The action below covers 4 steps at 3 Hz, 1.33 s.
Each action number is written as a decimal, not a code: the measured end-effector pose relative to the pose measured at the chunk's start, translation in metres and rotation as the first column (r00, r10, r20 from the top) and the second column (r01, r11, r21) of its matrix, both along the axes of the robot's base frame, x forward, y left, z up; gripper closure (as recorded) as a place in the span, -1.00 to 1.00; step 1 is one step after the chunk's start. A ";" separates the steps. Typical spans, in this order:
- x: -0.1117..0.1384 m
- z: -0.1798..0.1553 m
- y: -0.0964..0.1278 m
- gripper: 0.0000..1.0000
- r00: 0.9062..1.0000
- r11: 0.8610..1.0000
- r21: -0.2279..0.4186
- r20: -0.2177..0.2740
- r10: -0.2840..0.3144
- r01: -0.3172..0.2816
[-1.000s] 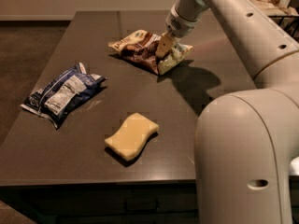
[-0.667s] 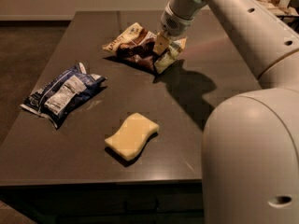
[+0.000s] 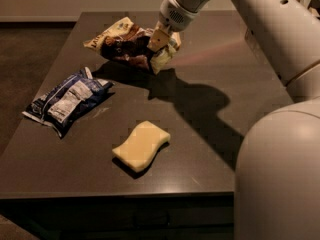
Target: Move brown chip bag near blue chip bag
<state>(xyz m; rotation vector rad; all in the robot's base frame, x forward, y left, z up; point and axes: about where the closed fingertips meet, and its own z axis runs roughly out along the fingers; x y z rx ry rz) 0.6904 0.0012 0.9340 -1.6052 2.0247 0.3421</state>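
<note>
The gripper is over the far part of the dark table, at the end of the white arm that reaches in from the upper right. It is clamped on the right end of the brown chip bag, pinching the cream-yellow edge there. The bag sits crumpled and tilted, its other cream end pointing left, and it looks raised off the tabletop, with a dark shadow lying beneath and in front of it. The blue chip bag lies flat near the left edge of the table, below and left of the brown one; the two are near each other but apart. A pale yellow sponge rests closer to the front edge, to the right of the blue bag and apart from both
</note>
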 end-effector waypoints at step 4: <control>-0.023 -0.003 0.047 -0.22 0.986 0.984 0.064 -0.020 0.168 -0.166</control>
